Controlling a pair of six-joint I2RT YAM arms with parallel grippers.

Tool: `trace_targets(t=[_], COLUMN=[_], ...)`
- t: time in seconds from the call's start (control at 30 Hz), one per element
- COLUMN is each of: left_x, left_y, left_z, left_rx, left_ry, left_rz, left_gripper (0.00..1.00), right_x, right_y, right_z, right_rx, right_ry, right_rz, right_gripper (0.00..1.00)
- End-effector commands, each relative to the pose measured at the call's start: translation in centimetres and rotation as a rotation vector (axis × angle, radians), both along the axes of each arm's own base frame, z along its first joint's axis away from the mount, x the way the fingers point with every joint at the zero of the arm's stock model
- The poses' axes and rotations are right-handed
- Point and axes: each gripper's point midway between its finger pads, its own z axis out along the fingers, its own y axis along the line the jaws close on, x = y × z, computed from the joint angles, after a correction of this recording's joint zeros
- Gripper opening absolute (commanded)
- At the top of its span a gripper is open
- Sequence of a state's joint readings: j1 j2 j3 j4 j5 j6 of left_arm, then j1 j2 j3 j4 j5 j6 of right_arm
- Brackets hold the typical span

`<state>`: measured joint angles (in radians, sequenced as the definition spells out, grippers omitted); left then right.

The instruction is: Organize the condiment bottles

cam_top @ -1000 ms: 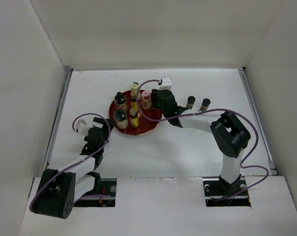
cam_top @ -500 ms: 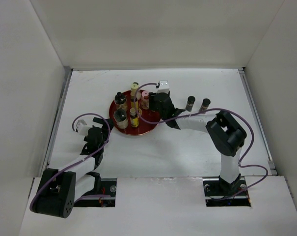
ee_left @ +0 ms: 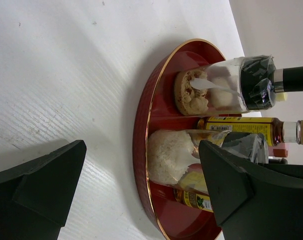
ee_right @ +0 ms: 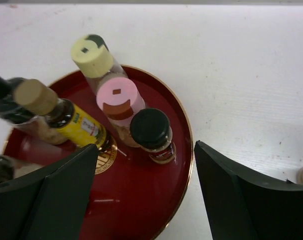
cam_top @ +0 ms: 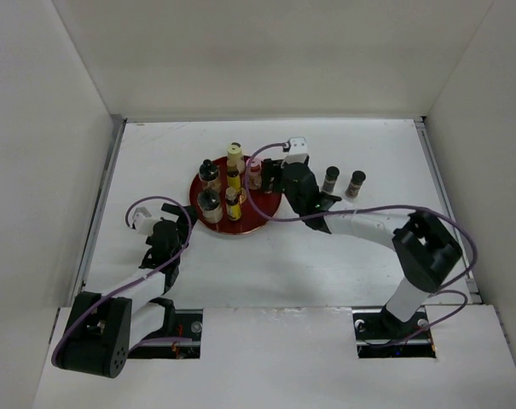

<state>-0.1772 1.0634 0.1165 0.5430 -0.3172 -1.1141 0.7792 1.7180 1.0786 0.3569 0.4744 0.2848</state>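
The round red tray (cam_top: pixel 256 220) holds several condiment bottles: two black-capped jars (cam_top: pixel 210 173), a cream-capped clear jar (cam_top: pixel 234 154), a brown-capped yellow bottle (cam_top: pixel 233 201) and a pink-capped one (cam_top: pixel 254 169). Two black-capped bottles (cam_top: pixel 330 178) stand on the table right of the tray. My right gripper (cam_top: pixel 273 179) is open and empty above the tray's right side. In the right wrist view a small black-capped bottle (ee_right: pixel 151 131) stands free between its fingertips (ee_right: pixel 93 152), beside the pink-capped bottle (ee_right: pixel 118 97). My left gripper (cam_top: pixel 179 223) is open and empty at the tray's left rim (ee_left: pixel 141 125).
White walls enclose the table on three sides. In the left wrist view a jar of white granules (ee_left: pixel 169 155) and a black-capped jar (ee_left: pixel 256 82) stand just inside the tray rim. Bare white table lies in front of the tray.
My right gripper moved slightly up and to the right, and its elbow swung right. The left arm has not moved.
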Motion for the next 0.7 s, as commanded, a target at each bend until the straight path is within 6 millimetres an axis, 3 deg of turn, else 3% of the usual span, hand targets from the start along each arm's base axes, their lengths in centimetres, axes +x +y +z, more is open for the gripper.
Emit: trace_targets(t=[0.0, 0.1, 0.17, 0.2, 0.3, 0.43, 0.5, 0.67], left_x=[0.5, 0.6, 0.5, 0.6, 0.6, 0.6, 0.6, 0.7], left_y=[0.1, 0.1, 0.1, 0.1, 0.0, 0.0, 0.0, -0.1], left_z=[1.2, 1.7, 1.4, 1.4, 1.6, 1.5, 1.5, 1.4], left_rx=[-0.011, -0.005, -0.008, -0.012, -0.006, -0.012, -0.005, -0.006], left_ry=[-0.051, -0.064, -0.056, -0.057, -0.061, -0.058, -0.058, -0.056], left_rz=[0.006, 0.008, 0.006, 0.006, 0.005, 0.002, 0.003, -0.001], left_gripper=[1.00, 1.00, 1.00, 1.00, 1.00, 1.00, 1.00, 1.00], right_x=[-0.5, -0.1, 0.5, 0.8, 1.3, 2.1, 2.4, 3.4], right_y=[-2.2, -6.9, -10.1, -11.8, -16.0, -18.6, -18.7, -18.6], right_z=[4.3, 4.6, 4.2, 3.7, 2.2, 0.2, -0.7, -2.0], right_rx=[0.123, 0.152, 0.131, 0.115, 0.033, -0.058, -0.076, -0.066], right_ry=[-0.072, -0.068, -0.047, -0.031, 0.008, 0.043, 0.068, 0.099], right_rz=[-0.011, -0.093, -0.173, -0.226, -0.373, -0.439, -0.432, -0.420], right_gripper=[0.78, 0.33, 0.21, 0.21, 0.29, 0.67, 0.76, 0.78])
